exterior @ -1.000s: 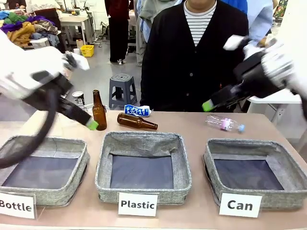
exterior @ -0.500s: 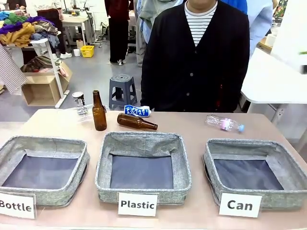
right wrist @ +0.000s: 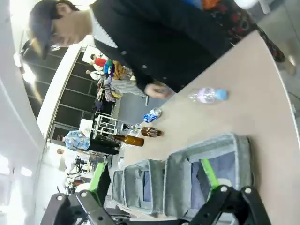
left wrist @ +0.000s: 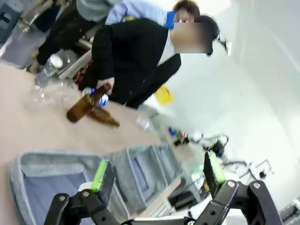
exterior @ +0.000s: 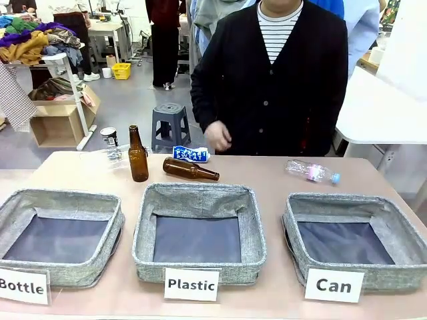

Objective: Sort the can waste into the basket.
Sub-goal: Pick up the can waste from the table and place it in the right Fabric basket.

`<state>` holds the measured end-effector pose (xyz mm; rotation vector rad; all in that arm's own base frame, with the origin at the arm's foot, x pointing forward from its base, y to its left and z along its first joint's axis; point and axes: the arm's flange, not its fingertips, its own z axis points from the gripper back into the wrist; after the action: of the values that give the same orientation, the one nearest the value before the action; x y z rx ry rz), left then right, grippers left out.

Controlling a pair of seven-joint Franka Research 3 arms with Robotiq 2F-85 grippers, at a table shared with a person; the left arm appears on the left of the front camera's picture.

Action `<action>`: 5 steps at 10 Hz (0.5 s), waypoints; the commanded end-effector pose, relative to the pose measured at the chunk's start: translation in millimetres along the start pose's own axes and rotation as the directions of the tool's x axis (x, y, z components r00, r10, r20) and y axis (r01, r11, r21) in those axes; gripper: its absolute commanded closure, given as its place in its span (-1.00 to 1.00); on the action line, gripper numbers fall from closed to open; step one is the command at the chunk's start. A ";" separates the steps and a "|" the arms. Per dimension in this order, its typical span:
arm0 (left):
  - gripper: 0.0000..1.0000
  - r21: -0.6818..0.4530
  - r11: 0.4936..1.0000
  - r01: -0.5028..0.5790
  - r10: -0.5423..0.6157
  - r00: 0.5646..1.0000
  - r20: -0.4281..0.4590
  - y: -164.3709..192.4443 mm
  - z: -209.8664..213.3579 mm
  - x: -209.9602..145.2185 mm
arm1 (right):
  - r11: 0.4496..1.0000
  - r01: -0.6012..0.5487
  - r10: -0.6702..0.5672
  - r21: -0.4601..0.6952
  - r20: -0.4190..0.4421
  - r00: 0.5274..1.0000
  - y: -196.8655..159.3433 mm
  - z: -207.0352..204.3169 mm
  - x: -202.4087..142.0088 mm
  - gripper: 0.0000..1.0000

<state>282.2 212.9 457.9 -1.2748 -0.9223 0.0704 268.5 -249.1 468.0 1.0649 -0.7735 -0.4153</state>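
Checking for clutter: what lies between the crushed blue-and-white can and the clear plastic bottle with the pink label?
Front view: only bare tabletop between can and plastic bottle.

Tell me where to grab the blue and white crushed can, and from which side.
Grip the blue and white can across its middle, from above. It lies on its side, lengthwise left to right, so the grip spans its narrow width. The lying brown bottle close in front and the person's hand near its right end probably crowd a side approach.
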 end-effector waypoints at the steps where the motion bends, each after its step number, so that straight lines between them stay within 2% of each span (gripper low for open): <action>1: -1.00 -0.026 0.999 0.020 -0.019 0.999 0.030 -20.6 -52.6 -43.4 | 0.999 -0.033 0.033 -0.004 -0.031 0.999 -2.6 -52.3 -73.0 -1.00; 2: -1.00 0.000 1.000 0.000 0.000 1.000 0.000 0.0 0.0 0.0 | 1.000 0.000 0.000 0.000 0.000 1.000 0.0 0.0 0.0 -1.00; 5: -1.00 0.000 1.000 0.000 0.000 1.000 0.000 0.0 0.0 0.0 | 1.000 0.000 0.000 0.000 0.000 1.000 0.0 0.0 0.0 -1.00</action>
<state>282.1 212.8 453.0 -1.2964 -0.9072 0.1036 270.1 -247.9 467.0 1.0703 -0.7475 -0.4368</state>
